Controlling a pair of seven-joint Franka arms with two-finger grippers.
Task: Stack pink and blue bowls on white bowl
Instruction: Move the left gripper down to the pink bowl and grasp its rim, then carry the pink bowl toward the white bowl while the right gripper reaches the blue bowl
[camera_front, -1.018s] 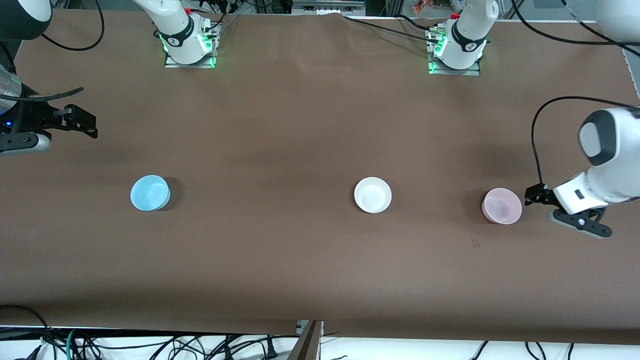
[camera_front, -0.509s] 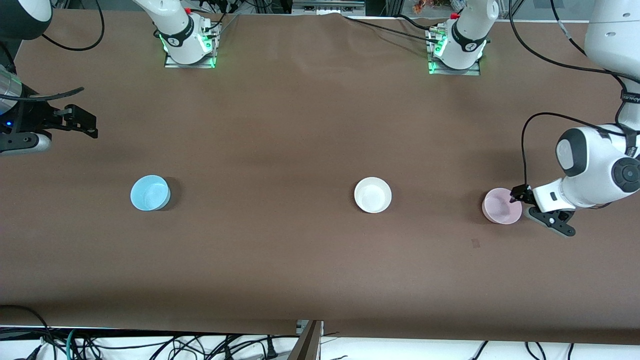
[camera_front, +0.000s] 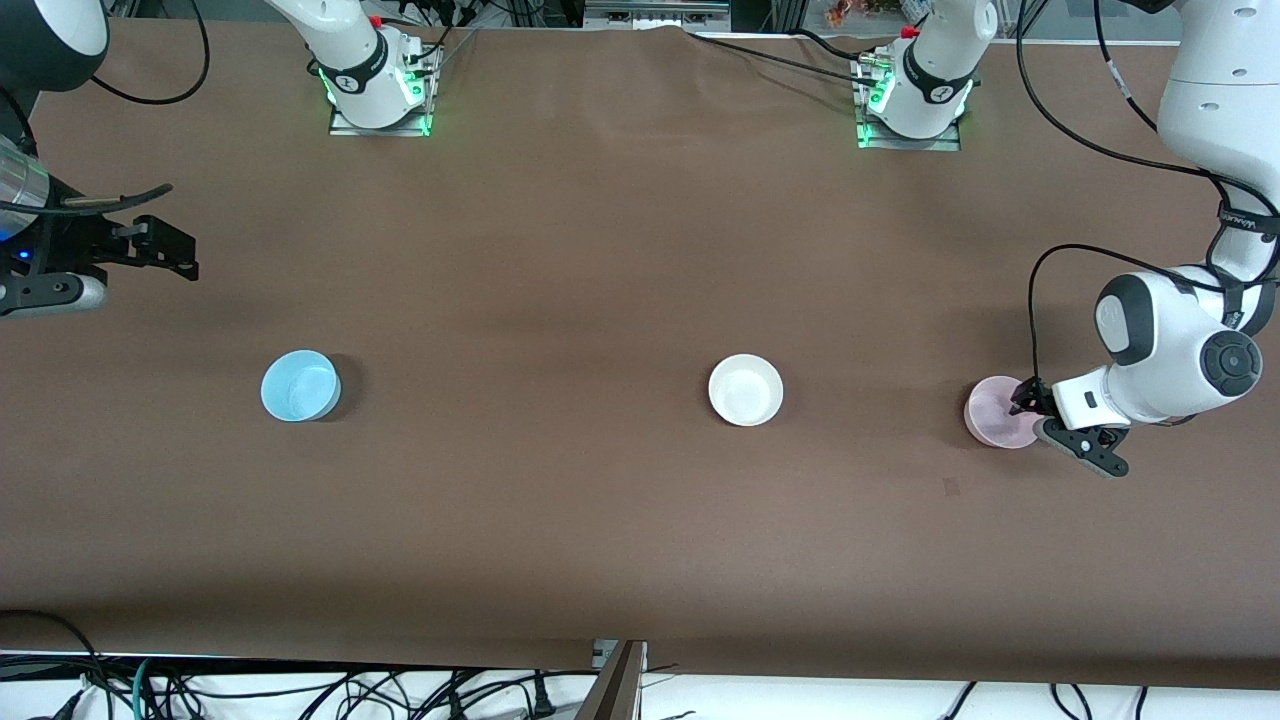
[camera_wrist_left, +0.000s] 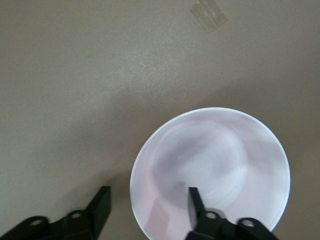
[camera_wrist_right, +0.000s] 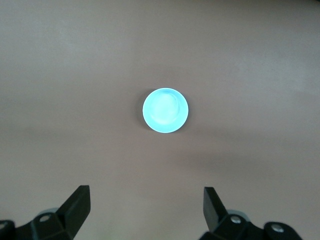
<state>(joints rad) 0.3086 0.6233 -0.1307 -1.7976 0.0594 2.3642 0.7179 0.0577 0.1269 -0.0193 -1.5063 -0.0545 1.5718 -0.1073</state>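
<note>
The pale pink bowl sits on the table toward the left arm's end. My left gripper is open and straddles its rim: in the left wrist view one finger is inside the pink bowl and the other is outside it. The white bowl stands mid-table. The light blue bowl stands toward the right arm's end. My right gripper is open, up in the air by the table's edge; its wrist view shows the blue bowl well ahead of its fingertips.
The brown table carries a small tape mark nearer the front camera than the pink bowl. Both arm bases stand along the table's edge farthest from the camera. Cables hang below the front edge.
My left gripper has moved in from the table's end and lowered onto the pink bowl's rim, one finger now inside it. The right arm has barely moved. The bowls have not moved.
</note>
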